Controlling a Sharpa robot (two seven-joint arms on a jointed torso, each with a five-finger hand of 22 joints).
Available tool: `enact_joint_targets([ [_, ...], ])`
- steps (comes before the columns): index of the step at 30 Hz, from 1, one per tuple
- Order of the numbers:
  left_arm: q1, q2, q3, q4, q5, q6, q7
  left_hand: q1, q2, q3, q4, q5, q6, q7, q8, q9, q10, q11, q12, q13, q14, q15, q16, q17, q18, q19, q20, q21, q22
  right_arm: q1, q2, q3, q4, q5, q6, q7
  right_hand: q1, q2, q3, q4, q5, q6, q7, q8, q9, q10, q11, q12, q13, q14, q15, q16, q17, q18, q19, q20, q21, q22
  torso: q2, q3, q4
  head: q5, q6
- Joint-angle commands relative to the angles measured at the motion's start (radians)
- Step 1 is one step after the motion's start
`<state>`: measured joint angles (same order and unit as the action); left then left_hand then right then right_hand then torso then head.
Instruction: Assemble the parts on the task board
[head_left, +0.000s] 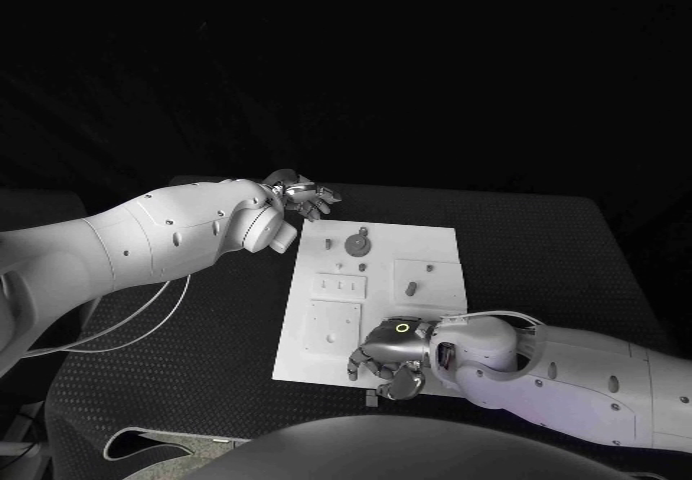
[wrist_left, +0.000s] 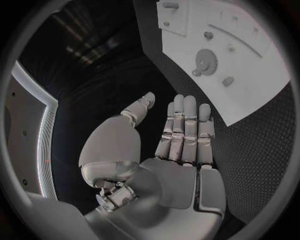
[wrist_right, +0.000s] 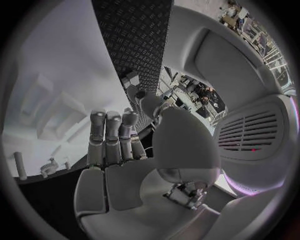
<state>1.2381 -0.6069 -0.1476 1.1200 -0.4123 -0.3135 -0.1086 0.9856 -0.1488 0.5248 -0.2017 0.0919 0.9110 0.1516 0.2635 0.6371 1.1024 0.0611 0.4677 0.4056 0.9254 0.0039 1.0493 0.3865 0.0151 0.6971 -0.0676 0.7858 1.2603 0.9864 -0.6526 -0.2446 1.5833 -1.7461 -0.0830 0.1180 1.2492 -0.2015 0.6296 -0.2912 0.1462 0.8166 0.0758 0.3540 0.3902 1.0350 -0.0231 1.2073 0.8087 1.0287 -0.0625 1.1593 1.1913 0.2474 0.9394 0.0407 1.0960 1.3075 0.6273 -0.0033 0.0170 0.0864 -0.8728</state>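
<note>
Left hand (head_left: 300, 194): part open with its fingers curled, holding nothing, past the far left corner of the board.
Right hand (head_left: 391, 362): fingers curled, holding nothing, over the near edge.
Flat white task board (head_left: 433, 245): middle of the black table (head_left: 548, 250).
Small round grey gear part (head_left: 358, 243): on the far end.

Robotics lab: black table (head_left: 548, 250), white task board (head_left: 433, 250), cluttered workbenches (wrist_right: 194, 90) behind.
</note>
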Motion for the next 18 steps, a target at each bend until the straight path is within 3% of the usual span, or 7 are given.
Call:
enact_joint_targets([
  [1, 0.001, 0.0, 0.001, 0.001, 0.011, 0.011, 0.016, -0.002, 0.007, -0.002, 0.003, -0.002, -0.008, 0.002, 0.007, -0.001, 0.004, 0.002, -0.006, -0.001, 0.009, 0.001, -0.005, 0.001, 0.007, 0.008, -0.026, -0.007, 0.001, -0.019, -0.001, -0.002, 0.002, -0.014, -0.013, 0.006, -0.005, -0.007, 0.004, 0.0, -0.007, 0.014, 0.026, 0.003, 0.0, -0.002, 0.015, 0.009, 0.002, -0.01, -0.001, 0.006, -0.002, 0.014, -0.003, -0.008, 0.006, 0.02, 0.002, 0.0026, 0.0005, 0.003, 0.0],
  [8, 0.001, 0.0, 0.001, 0.001, 0.012, 0.015, 0.016, -0.004, 0.006, -0.003, 0.004, -0.005, -0.009, 0.002, 0.007, -0.002, 0.004, 0.002, -0.007, -0.002, 0.009, 0.001, -0.006, 0.002, 0.007, 0.008, -0.026, -0.008, 0.001, -0.039, -0.009, -0.001, 0.006, -0.01, -0.013, 0.004, 0.003, -0.015, 0.007, 0.0, -0.015, 0.013, 0.046, -0.004, -0.004, -0.002, 0.035, 0.019, 0.002, -0.012, -0.001, 0.015, -0.007, 0.014, -0.004, -0.009, 0.014, 0.019, 0.004, 0.0039, -0.0008, 0.006, 0.0],
  [11, 0.001, 0.0, 0.001, 0.0, 0.012, 0.014, 0.016, -0.004, 0.006, -0.003, 0.004, -0.006, -0.01, 0.002, 0.007, -0.002, 0.003, 0.002, -0.008, -0.002, 0.009, 0.001, -0.006, 0.002, 0.007, 0.008, -0.026, -0.008, 0.002, -0.04, -0.016, -0.001, 0.006, -0.01, -0.013, 0.005, 0.005, -0.014, 0.009, 0.001, -0.013, 0.015, 0.042, -0.005, -0.005, -0.001, 0.032, 0.023, 0.002, -0.012, -0.002, 0.019, -0.008, 0.014, -0.003, -0.009, 0.016, 0.019, 0.004, 0.0045, -0.0029, 0.008, 0.0],
  [18, 0.001, 0.0, 0.001, -0.003, 0.015, 0.016, 0.017, -0.005, 0.006, -0.004, 0.005, -0.008, -0.011, 0.003, 0.007, -0.002, 0.003, 0.002, -0.008, -0.002, 0.008, 0.001, -0.007, 0.003, 0.007, 0.008, -0.026, -0.009, 0.002, -0.043, -0.022, -0.001, 0.0, -0.012, -0.008, 0.007, 0.01, -0.014, 0.014, 0.001, -0.014, 0.02, 0.033, -0.005, -0.005, -0.001, 0.023, 0.027, 0.002, -0.013, -0.002, 0.025, -0.009, 0.014, -0.003, -0.009, 0.02, 0.019, 0.005, 0.0052, -0.0012, 0.008, 0.0],
])
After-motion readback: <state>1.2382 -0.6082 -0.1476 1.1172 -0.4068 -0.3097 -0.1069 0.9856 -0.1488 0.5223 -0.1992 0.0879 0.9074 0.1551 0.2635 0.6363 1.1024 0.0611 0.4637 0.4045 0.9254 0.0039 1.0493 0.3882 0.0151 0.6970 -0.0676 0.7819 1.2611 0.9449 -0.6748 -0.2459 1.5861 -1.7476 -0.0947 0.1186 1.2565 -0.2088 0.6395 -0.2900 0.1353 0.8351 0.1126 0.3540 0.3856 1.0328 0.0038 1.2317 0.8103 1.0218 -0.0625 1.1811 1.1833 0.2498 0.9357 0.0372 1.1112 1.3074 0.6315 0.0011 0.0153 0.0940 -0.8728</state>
